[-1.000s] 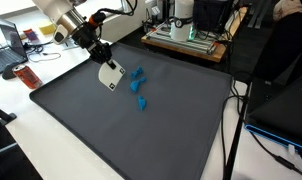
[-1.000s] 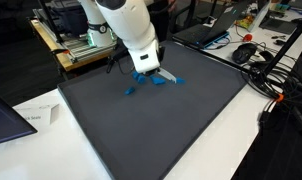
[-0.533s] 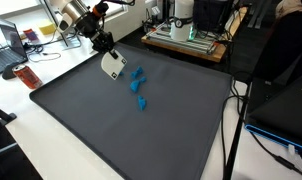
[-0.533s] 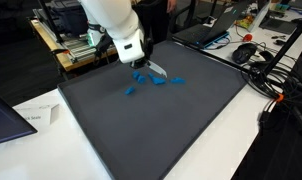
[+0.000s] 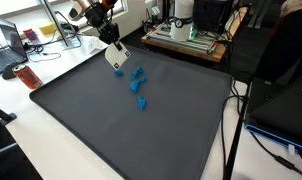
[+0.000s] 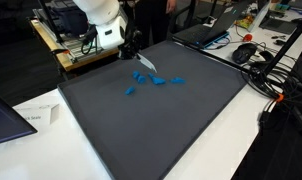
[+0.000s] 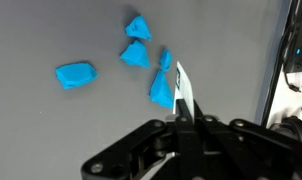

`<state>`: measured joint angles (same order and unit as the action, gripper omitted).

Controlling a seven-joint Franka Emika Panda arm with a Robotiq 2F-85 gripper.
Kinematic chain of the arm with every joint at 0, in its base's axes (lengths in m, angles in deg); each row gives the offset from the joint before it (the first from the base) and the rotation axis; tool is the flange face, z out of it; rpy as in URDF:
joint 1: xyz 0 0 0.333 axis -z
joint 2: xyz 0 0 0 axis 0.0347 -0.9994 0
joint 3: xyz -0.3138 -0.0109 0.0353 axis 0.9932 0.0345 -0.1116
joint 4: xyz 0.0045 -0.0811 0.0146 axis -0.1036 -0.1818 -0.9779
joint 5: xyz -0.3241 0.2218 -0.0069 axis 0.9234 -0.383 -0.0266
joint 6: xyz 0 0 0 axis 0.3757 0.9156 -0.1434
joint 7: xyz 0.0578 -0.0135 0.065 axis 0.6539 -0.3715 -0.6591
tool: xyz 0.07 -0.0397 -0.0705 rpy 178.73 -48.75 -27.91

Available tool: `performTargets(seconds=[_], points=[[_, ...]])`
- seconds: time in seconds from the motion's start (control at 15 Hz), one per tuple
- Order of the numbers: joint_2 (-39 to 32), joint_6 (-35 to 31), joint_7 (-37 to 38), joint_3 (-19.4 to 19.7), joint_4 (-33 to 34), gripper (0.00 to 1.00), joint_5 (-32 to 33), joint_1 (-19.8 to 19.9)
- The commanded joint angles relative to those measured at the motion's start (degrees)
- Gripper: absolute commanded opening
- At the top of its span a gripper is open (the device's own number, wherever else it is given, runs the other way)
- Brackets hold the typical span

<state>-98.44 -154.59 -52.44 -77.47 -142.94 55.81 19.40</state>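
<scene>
I've raised the gripper [image 5: 111, 44], clamped on the white scraper [image 5: 116, 58], off the mat [image 5: 111, 130] toward its edge. The blue pieces [image 5: 135, 87] lie clustered nearby, no longer touched.

Both exterior cameras stand back, looking down across the dark mat [image 5: 101, 130] from different sides of the gripper [image 5: 111, 46]. The wrist camera peers past the gripper's white card [image 7: 183, 85], close above the blue pieces [image 7: 136, 55], which all three views share.
</scene>
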Motion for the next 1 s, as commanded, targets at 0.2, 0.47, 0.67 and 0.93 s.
performTargets(seconds=[0.2, 0.47, 0.67, 0.93], points=[[10.48, -12.38, 3.11, 1.82, -13.8, 0.01, -2.73, -3.01], [15.07, -17.99, 7.7, 1.44, -18.71, 0.01, -1.59, -5.81], [18.14, -21.4, 13.78, 0.71, -20.99, 0.01, 0.18, -9.02], [20.99, -24.74, 24.97, -1.1, -22.7, 0.01, 5.49, -13.7]])
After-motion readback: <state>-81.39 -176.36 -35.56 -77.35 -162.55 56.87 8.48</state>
